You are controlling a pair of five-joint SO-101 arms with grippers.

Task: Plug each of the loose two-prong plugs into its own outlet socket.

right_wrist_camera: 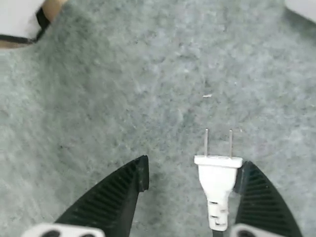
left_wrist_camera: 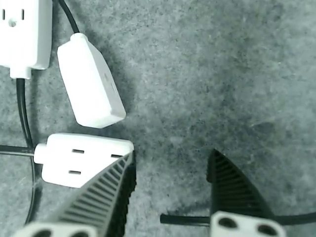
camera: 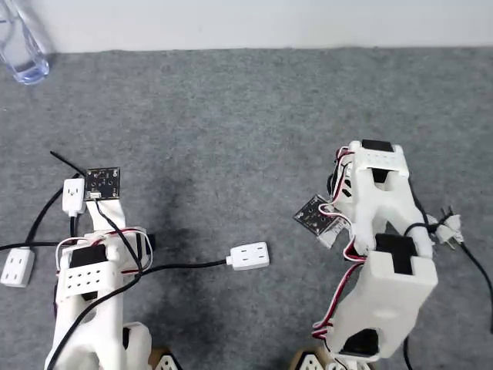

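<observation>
- You're at the first pick-up, as I judge it. Your right gripper point(right_wrist_camera: 193, 178) has its fingers spread around the two-prong plug point(right_wrist_camera: 217, 180), which lies unpinched right of the mat's point(camera: 231, 116) middle.
- Next, close on the plug's body, leave the prongs free, then carry it to a socket.
- Your left gripper point(left_wrist_camera: 170, 190), fingers spread and empty, sits by an outlet socket point(left_wrist_camera: 81, 159) near the left edge.
- The plug's cord is in sight, and I can't tell whether the left fingertip touches the socket.
</observation>
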